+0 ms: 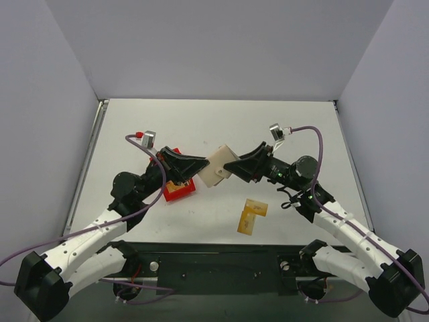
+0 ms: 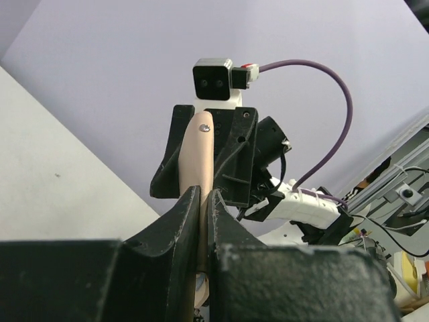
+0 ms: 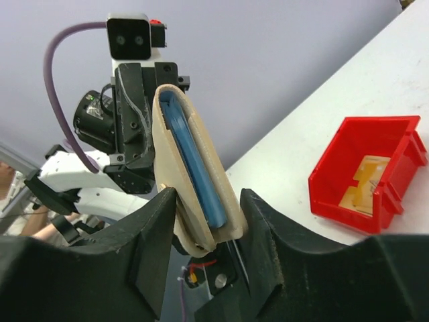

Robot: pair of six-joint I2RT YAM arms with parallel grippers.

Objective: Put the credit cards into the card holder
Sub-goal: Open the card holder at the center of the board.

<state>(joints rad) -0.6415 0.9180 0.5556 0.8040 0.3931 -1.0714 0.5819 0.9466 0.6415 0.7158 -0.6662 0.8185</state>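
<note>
The beige card holder [image 1: 218, 166] hangs in the air between both grippers, above the table. My left gripper [image 1: 198, 168] is shut on its left edge; the left wrist view shows the tan card holder [image 2: 198, 151] pinched between the jaws of this left gripper [image 2: 204, 196]. My right gripper [image 3: 208, 201] is closing its fingers around both flaps of the card holder [image 3: 191, 154], which gapes slightly and shows blue lining. Two orange-yellow credit cards [image 1: 251, 216] lie overlapped on the table near the front. Another credit card [image 3: 367, 182] lies inside the red bin.
A red plastic bin [image 1: 177, 191] sits on the table under my left gripper, and the right wrist view shows this red bin [image 3: 335, 194] at the right. White walls enclose the table [image 1: 221, 127] on three sides.
</note>
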